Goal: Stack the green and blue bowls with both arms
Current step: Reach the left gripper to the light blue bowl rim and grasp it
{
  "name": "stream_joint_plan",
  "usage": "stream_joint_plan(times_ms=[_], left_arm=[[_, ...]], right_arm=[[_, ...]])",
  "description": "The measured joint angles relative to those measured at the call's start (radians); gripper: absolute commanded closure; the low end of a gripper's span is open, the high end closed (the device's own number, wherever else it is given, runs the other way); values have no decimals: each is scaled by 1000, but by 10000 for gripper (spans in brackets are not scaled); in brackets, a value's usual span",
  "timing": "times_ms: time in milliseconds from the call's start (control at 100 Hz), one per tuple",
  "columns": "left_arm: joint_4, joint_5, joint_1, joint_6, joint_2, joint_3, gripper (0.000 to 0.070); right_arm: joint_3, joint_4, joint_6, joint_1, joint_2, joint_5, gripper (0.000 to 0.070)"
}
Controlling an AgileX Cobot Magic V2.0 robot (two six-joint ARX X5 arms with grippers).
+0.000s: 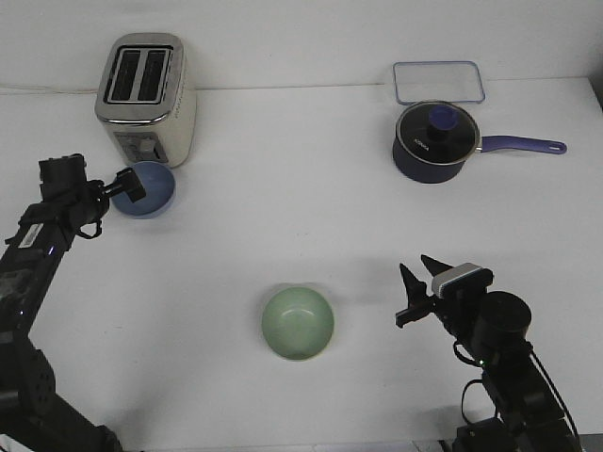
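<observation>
While the blue bowl [146, 189] sits at your left gripper [129, 185], whose fingers reach over its near rim, you cannot tell whether they pinch it. Your green bowl [298, 324] rests on the bench [301, 217], well apart from your right gripper [415, 294], whose fingers stand spread.

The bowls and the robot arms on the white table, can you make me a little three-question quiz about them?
1. True or false: the pale green round bowl sits inside the light blue round bowl.
2. Which arm's gripper is at the blue bowl: A left, B right?
3. What stands right behind the blue bowl?

Key:
1. False; they lie apart.
2. A. The left gripper has its fingers at that bowl's rim; the right gripper is open beside the green bowl, not touching it.
3. The silver two-slot toaster.
</observation>
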Motion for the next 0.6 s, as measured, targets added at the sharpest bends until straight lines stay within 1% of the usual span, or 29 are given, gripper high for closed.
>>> stream_joint_plan(times_ms=[160, 200, 220, 260, 290, 310, 320, 330, 360, 380, 390, 420, 440, 510, 600], left_arm=[[19, 0, 10, 0, 106, 13, 40], [29, 0, 10, 0, 127, 13, 62], [35, 0, 10, 0, 137, 13, 90], [45, 0, 10, 0, 151, 13, 181], [49, 0, 10, 0, 158, 13, 278], [50, -1, 10, 2, 161, 13, 359], [50, -1, 10, 3, 161, 13, 383], [50, 0, 10, 2, 162, 13, 450], [51, 0, 10, 2, 162, 13, 587], [51, 0, 10, 2, 162, 13, 675], [52, 0, 10, 2, 162, 13, 700], [52, 0, 10, 2, 162, 13, 680], [53, 1, 10, 2, 162, 13, 689], [55, 11, 10, 1, 162, 13, 687], [55, 55, 11, 1, 161, 15, 687]], right_arm=[[0, -1, 0, 0, 0, 0, 405], [0, -1, 0, 0, 0, 0, 405], [0, -1, 0, 0, 0, 0, 405], [0, -1, 0, 0, 0, 0, 405], [0, -1, 0, 0, 0, 0, 405], [0, -1, 0, 0, 0, 0, 405], [0, -2, 0, 0, 0, 0, 405], [0, -2, 0, 0, 0, 0, 405], [0, -2, 0, 0, 0, 0, 405], [0, -1, 0, 0, 0, 0, 405], [0, -1, 0, 0, 0, 0, 405], [0, -1, 0, 0, 0, 0, 405], [0, -2, 0, 0, 0, 0, 405], [0, -2, 0, 0, 0, 0, 405], [0, -2, 0, 0, 0, 0, 405]])
